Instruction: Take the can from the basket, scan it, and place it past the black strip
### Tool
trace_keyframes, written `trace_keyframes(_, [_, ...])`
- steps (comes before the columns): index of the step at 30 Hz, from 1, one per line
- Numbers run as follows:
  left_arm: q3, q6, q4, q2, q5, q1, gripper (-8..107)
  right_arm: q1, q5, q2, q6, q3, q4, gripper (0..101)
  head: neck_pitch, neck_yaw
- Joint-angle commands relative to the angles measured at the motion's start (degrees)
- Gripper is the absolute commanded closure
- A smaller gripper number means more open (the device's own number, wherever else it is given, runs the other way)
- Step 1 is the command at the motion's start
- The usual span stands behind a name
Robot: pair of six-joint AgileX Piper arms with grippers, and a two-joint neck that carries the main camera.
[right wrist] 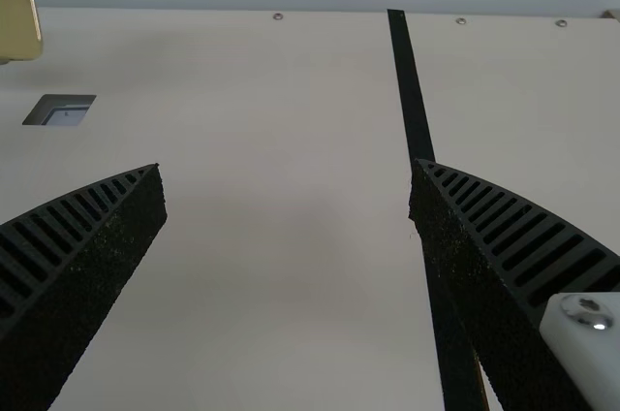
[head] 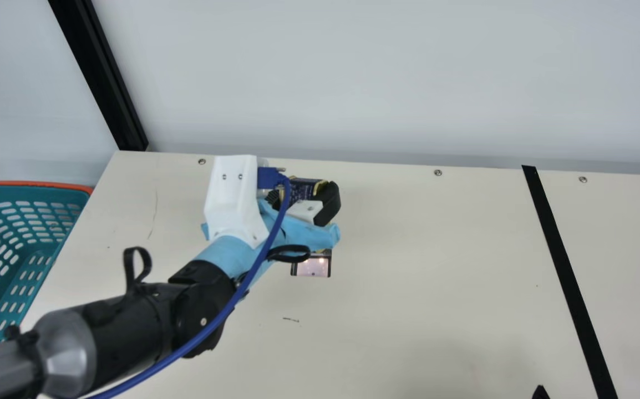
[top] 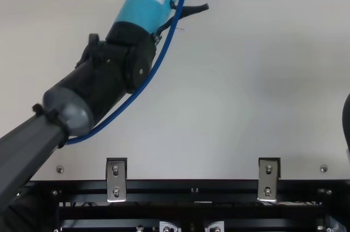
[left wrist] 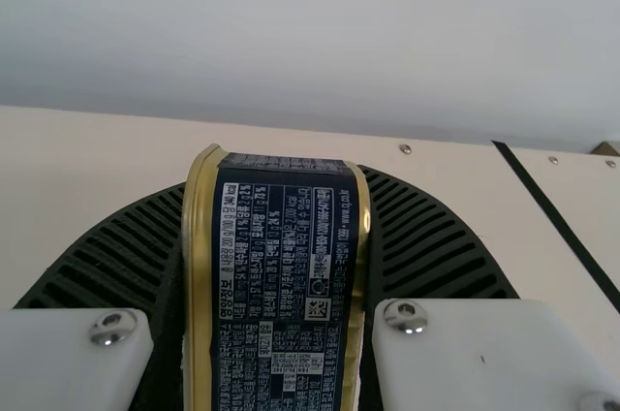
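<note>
My left gripper (head: 304, 200) holds the dark blue can with gold rims (head: 302, 190) above the table, on the far side of the scanner window (head: 312, 266). In the left wrist view, the can (left wrist: 281, 285) sits between the ribbed fingers of the left gripper (left wrist: 276, 237), its printed side facing the camera. The right gripper (head: 599, 392) is open at the main view's bottom edge; in its own view the right gripper (right wrist: 288, 173) has nothing between its fingertips. The black strip (head: 567, 266) crosses the table at the right.
A teal basket (head: 23, 192) with an orange rim stands at the table's left. A pale wall (head: 353, 77) rises behind the far edge, which is lined with screws. A blue cable (head: 248, 282) runs along my left arm.
</note>
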Motion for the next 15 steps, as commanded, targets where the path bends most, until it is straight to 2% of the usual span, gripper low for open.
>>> trace_keyframes(1, [-0.7, 0.77, -0.42, 0.79, -0.57, -0.27, 89, 0.0, 0.0, 0.0, 0.0, 0.0, 0.0, 0, -0.53, -0.55])
trace_keyframes(15, [-2.78, 4.26, -2.03, 4.93, -5.39, -0.61, 89, 0.0, 0.0, 0.0, 0.0, 0.0, 0.0, 0, -0.53, -0.55])
